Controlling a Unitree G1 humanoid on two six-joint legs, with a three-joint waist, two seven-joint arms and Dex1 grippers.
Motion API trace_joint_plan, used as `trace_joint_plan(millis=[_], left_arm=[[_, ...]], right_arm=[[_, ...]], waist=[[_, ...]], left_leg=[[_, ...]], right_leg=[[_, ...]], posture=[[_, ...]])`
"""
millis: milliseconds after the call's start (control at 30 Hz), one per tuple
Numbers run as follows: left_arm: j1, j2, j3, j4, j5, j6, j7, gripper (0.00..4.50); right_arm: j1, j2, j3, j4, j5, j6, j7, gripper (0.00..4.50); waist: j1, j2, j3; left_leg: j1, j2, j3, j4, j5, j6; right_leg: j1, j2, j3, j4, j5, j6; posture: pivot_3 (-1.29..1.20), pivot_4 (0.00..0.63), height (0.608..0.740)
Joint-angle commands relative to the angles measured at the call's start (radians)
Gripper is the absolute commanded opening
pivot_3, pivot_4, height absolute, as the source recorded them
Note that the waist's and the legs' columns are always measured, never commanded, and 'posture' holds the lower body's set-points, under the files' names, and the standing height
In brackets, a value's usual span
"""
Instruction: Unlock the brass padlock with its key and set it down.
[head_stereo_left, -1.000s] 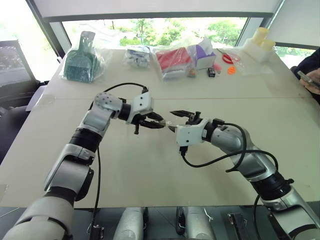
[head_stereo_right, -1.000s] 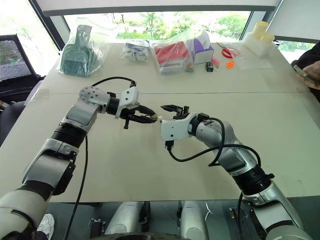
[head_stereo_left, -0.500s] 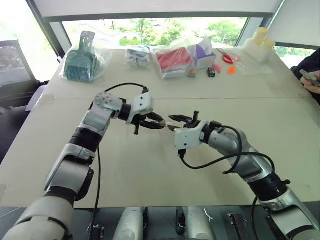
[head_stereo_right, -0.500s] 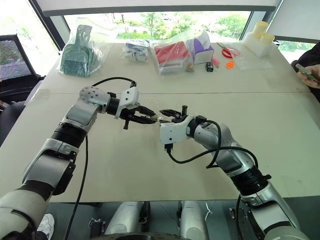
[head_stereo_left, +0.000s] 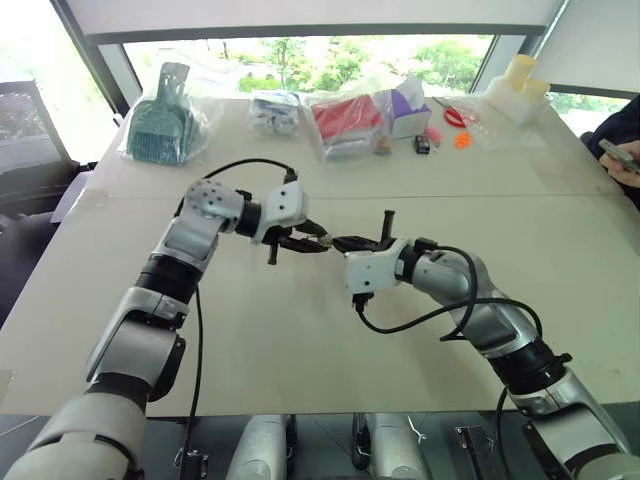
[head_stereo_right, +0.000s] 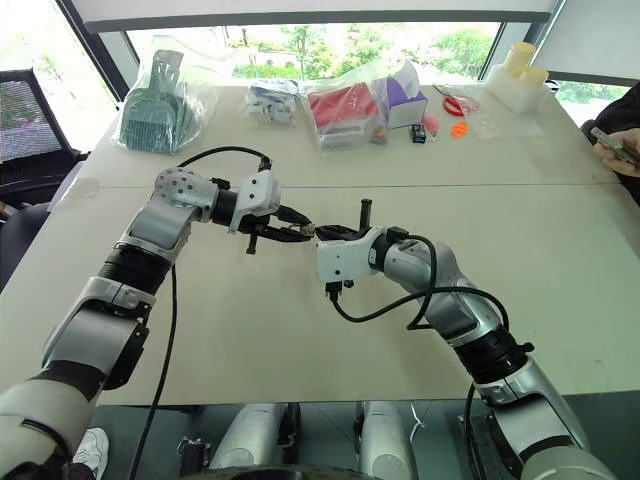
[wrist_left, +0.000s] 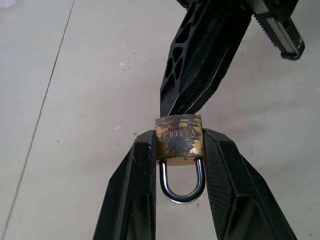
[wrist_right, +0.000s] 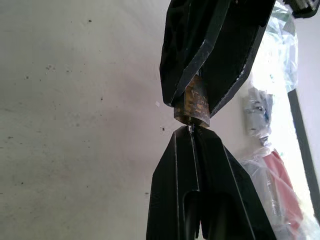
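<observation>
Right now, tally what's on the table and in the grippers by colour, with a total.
Brass: 1, brass padlock held in the left gripper
Silver: 1, key pinched by the right gripper
Green: 1, bagged dustpan
Red: 2, bagged red item, scissors
Purple: 1, box
Orange: 1, small item
Pale yellow: 1, container
White and blue: 1, bagged item
Black: 1, small item
Pink: 1, small item
Total: at least 11

Beige table (head_stereo_left: 300, 370) with a seam across its middle, bagged clutter along its far edge. Big window (head_stereo_left: 330, 60) behind, trees outside, bright daylight. Dark office chair (head_stereo_right: 30, 130) off the table's far-left corner.
</observation>
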Motion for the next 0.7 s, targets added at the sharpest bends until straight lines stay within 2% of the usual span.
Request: trace_joint_plan(millis=[33,133,267,367,500,600,667,700], left_arm=[[-0.021,0.016,-0.014,0.005,0.064,-0.218,0.042,0.73],[-0.037,0.02,-0.022,0.049,0.093,-0.33,0.057,0.73],[-0.052,0.01,-0.014,0.085,0.071,-0.323,0.044,0.73],[-0.057,0.0,0.038,0.066,-0.069,-0.07,-0.068,0.73],[-0.051,0.026,0.043,0.036,-0.103,0.031,-0.153,0.73],[-0.048,0.038,0.058,0.009,-0.132,0.096,-0.189,0.73],[-0.048,0.042,0.067,-0.004,-0.144,0.125,-0.206,0.73],[-0.05,0.042,0.07,-0.007,-0.148,0.137,-0.211,0.73]], right_arm=[[-0.037,0.032,-0.024,-0.076,0.145,0.165,0.132,0.04],[-0.079,0.043,-0.026,-0.096,0.198,0.277,0.194,0.04],[-0.12,0.04,-0.019,-0.072,0.151,0.233,0.146,0.04],[-0.11,-0.047,0.025,-0.009,-0.016,-0.131,-0.025,0.04],[-0.076,-0.092,0.025,0.076,-0.086,-0.397,-0.18,0.04],[-0.065,-0.113,0.01,0.137,-0.12,-0.521,-0.254,0.85],[-0.075,-0.116,-0.002,0.166,-0.141,-0.567,-0.297,1.71],[-0.085,-0.119,-0.003,0.18,-0.157,-0.589,-0.316,2.31]], waist=[[0.001,0.0,0.0],[0.001,0.0,0.0],[0.004,0.0,0.0],[0.003,0.0,0.0],[-0.004,0.0,0.0],[-0.013,0.0,0.0],[-0.021,0.0,0.0],[-0.022,0.0,0.0]], left_leg=[[0.0,0.0,0.0,0.0,0.0,0.0],[0.0,0.0,0.0,0.0,0.0,0.0],[0.0,0.0,0.0,0.0,0.0,0.0],[0.0,0.0,0.001,0.0,0.0,0.0],[0.0,0.0,0.001,0.0,0.0,0.0],[0.0,0.0,0.001,0.0,0.0,0.0],[0.0,0.0,0.001,0.0,0.0,0.0],[0.0,0.0,0.001,0.0,0.0,0.0]], right_leg=[[0.0,0.0,0.0,0.0,0.0,0.0],[0.0,0.0,0.0,0.0,0.0,0.0],[0.0,0.0,0.0,0.0,0.0,0.0],[0.0,0.0,0.0,0.0,0.0,0.0],[0.0,0.0,0.0,0.0,0.0,0.001],[0.0,0.0,0.0,0.0,0.0,0.001],[0.0,0.0,0.0,0.0,0.0,0.001],[0.0,0.0,0.0,0.0,0.0,0.001]], posture=[[0.0,0.15,0.74],[0.0,0.15,0.74],[0.0,0.15,0.74],[0.0,0.15,0.74],[0.0,0.15,0.74],[0.0,0.15,0.74],[0.0,0.15,0.74],[0.0,0.15,0.74]])
